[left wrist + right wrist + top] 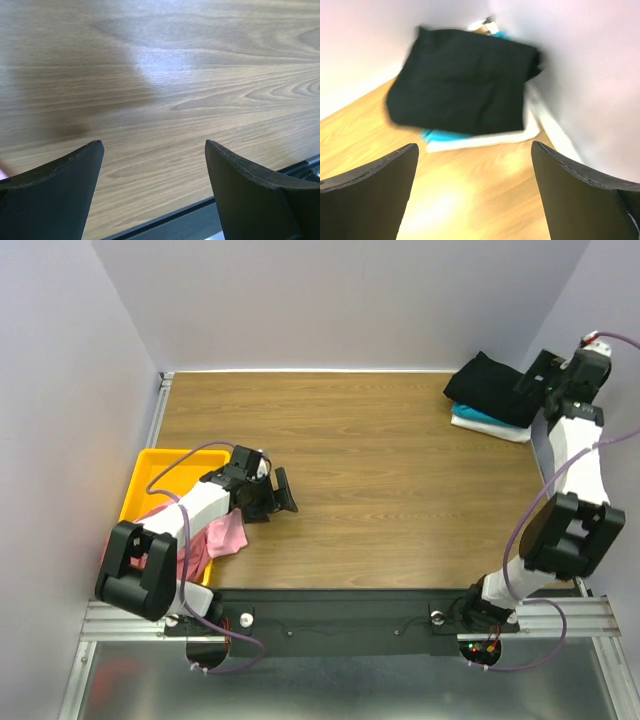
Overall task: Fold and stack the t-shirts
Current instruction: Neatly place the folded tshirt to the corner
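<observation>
Black t-shirt (462, 80) tops our far-right stack (482, 421) (prob. parked there to free folding room); right gripper (475, 150) & left gripper (152, 145) gape wide, empty.

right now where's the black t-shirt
Top view: far right corner of the table, the black t-shirt lies on top of the teal t-shirt and white t-shirt, by the right gripper.

Teal shirt (479, 413): mostly under black shirt (490, 385), only edge out.
White shirt (505, 430): likewise, thin strip out.
Pink shirt (230, 536): partly behind left arm (195, 510).
Right wrist view: blurred.
</observation>
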You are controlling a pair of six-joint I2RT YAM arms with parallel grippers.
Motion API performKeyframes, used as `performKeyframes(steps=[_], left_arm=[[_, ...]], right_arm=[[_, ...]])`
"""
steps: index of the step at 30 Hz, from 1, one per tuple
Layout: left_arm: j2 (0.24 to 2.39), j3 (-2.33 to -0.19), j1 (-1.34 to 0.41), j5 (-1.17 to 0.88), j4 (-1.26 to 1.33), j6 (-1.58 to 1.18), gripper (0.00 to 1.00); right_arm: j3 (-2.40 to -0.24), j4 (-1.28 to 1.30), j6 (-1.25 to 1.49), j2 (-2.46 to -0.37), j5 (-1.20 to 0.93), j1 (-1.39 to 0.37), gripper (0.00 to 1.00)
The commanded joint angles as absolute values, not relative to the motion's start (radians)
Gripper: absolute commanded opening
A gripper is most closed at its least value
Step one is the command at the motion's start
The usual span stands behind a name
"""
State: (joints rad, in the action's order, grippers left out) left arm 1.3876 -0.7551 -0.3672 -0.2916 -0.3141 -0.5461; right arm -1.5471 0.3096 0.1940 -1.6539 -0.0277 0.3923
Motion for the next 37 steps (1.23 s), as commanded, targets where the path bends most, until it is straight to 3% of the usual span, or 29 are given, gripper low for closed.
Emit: performKeyframes(steps=[1,7,16,37], left_arm=[[1.31,-0.813,-0.371,-0.23,-0.324,-0.528,0.95],[1.232,-0.844,-0.371,-0.206,-0.282,-0.554,0.95],[1.137,-0.815,-0.373,-0.199,-0.183,-0.581,0.95],[1.071,-0.807,-0.374,-0.149,-0.176,-0.549,0.95]], right_arm=[[-1.419,0.267,0.189,-1.508,-0.068,0.255,1.0],[-1.147,0.305,0.345,-1.314,-0.077,-0.021,1.0],[-0.92,0.356,0.469,-1.287,0.023,-0.495,1.0],[-0.917,0.359,0.509,-1.281,0.081,-0.552,1.0]])
